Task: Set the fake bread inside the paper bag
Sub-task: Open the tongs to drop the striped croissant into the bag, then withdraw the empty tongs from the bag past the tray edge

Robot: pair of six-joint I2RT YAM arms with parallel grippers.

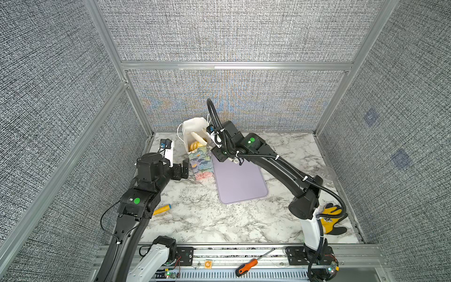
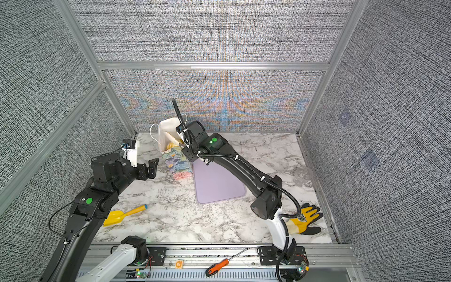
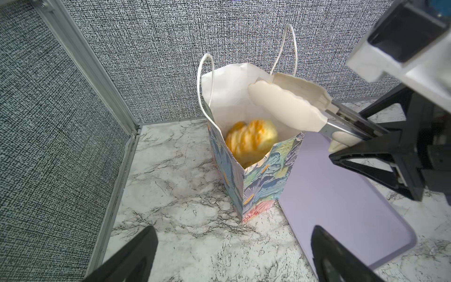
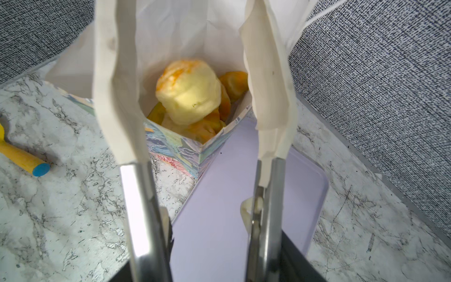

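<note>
Bimanual cell on a marble-patterned table point(image 1: 207, 219). The paper bag point(image 3: 263, 180) stands upright near the rear wall, its mouth open and its white cord handles raised. Its base is just beside the far left corner of a flat lilac tray point(image 1: 239, 183).

The fake bread point(image 4: 188, 95) lies inside the bag: a pale yellow roll on top, with orange pieces partly visible beneath and beside it (their number cannot be told). No bread shows on the tray or on the table.

The right gripper point(image 3: 358, 136) is clamped on the steel arms of a pair of tongs point(image 3: 288, 102). The white scalloped tips of the tongs are spread apart above the bag's mouth, with nothing between them; the roll sits below the gap.

The left gripper point(image 1: 183, 168) hovers to the left of the bag, close to it but not touching. Its jaws are spread wide and empty.

Other items: a yellow scoop with a blue-ended handle point(image 2: 122, 214) lies at front left. A yellow-and-black glove point(image 2: 307, 217) lies at front right. An orange-handled screwdriver point(image 2: 217, 267) rests on the front rail.
</note>
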